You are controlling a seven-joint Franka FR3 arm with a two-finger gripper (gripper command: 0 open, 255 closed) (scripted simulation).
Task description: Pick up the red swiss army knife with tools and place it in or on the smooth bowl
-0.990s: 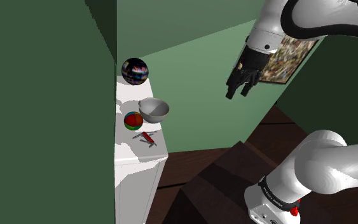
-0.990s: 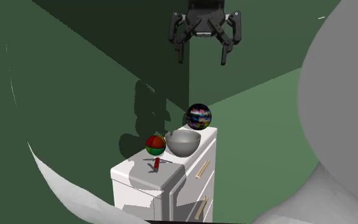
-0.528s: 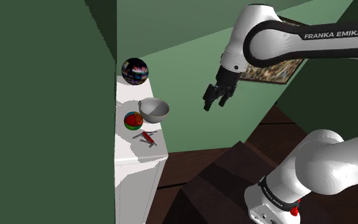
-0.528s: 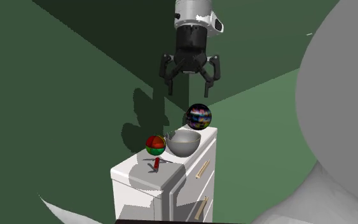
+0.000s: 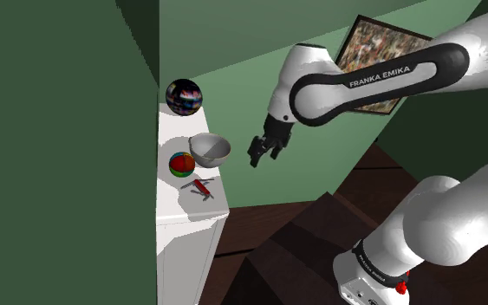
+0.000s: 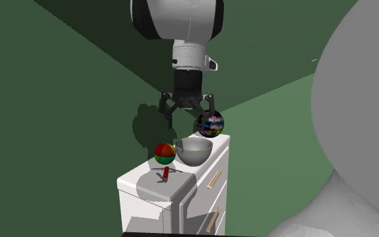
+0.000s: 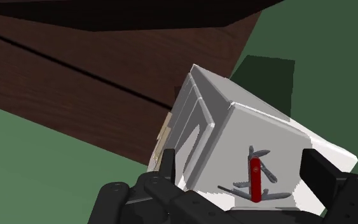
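The red knife (image 5: 200, 186) lies flat near the front edge of the white counter (image 5: 185, 251), just beside the multicoloured ball (image 5: 181, 164), with the grey bowl (image 5: 210, 150) behind. A descent slightly off line could nudge the ball into a roll or push the knife over the edge. Its metal tools seem fanned out, though the detail is hard to read, and they may catch a finger. The jaws hang in the air well apart from the counter, spread wide, holding and touching nothing.
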